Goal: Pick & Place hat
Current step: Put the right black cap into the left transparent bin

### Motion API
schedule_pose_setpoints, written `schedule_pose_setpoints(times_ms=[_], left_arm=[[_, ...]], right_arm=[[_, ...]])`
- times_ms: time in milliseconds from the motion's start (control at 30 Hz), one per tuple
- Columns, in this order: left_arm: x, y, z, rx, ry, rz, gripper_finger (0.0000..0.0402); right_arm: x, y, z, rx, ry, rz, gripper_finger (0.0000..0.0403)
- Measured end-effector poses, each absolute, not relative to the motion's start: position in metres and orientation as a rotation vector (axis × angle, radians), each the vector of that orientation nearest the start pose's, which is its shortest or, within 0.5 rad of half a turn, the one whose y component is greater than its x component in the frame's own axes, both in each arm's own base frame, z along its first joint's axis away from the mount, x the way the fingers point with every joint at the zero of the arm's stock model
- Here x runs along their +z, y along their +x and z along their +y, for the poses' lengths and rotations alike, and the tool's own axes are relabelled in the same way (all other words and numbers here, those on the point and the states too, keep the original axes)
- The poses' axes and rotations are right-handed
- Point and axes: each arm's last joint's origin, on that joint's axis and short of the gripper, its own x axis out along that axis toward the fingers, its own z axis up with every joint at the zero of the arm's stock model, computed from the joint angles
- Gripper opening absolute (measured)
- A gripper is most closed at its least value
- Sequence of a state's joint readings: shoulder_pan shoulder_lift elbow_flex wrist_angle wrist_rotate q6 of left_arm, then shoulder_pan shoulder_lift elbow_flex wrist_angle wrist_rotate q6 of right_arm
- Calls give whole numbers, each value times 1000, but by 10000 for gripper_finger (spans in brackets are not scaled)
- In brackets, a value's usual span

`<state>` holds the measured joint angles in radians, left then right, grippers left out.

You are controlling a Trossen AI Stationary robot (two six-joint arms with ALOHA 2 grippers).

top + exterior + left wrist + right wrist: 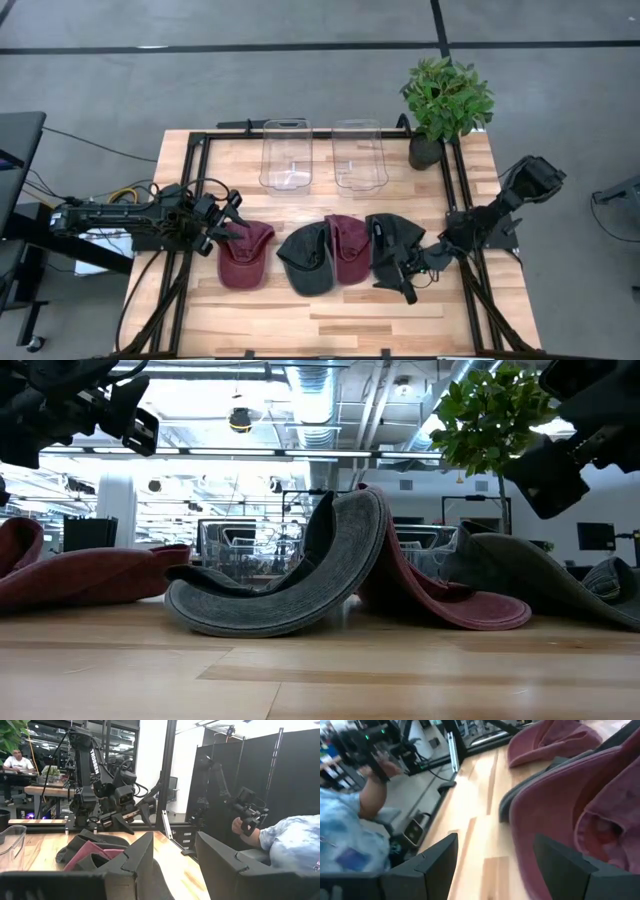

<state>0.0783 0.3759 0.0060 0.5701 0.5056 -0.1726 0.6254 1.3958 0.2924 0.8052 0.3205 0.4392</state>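
Hats lie in a row across the middle of the wooden bench (pixel 340 310): a maroon hat (pixel 245 255) at the left end, then a dark grey hat (pixel 305 260), a second maroon hat (pixel 349 248) overlapping it, and a black hat (pixel 392 243) at the right end; in the low view the dark grey hat (pixel 290 595) curls up on its brim with the second maroon hat (pixel 440 600) leaning just behind it.

The left gripper (pixel 228 222) sits at the left edge of the maroon hat, its jaws parted with nothing between them — the left wrist view shows both dark fingers (pixel 137 857) apart over bare wood; the right gripper (pixel 408 272) hovers at the black hat's near edge, its jaws spread wide and holding nothing, maroon fabric showing beside one of its fingers (pixel 437 857).

Behind the hats stand two clear bins (pixel 287 155) side by side, both empty; a potted plant (pixel 443 100) stands at the far right corner; a person's arm (pixel 370 795) holding a controller shows beyond the bench edge.
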Motion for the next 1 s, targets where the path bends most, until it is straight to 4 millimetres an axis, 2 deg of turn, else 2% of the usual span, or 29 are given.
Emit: schedule_pose_setpoints(times_ms=[133,333,433,633,800,1000], left_arm=[[186,117,-5,-441,-111,-156,145],[193,116,-4,-394,-8,-236,145],[188,120,-3,-379,-34,-155,145],[179,140,0,-303,-117,156,145],[181,158,0,-314,-98,240,145],[177,168,-1,-328,-99,306,145]], right_arm=[[147,191,123,221,310,327,249],[153,184,117,185,406,387,249],[155,181,112,154,420,422,249],[177,188,102,51,384,541,249],[202,192,94,-94,398,711,249],[219,178,82,-348,428,982,249]])
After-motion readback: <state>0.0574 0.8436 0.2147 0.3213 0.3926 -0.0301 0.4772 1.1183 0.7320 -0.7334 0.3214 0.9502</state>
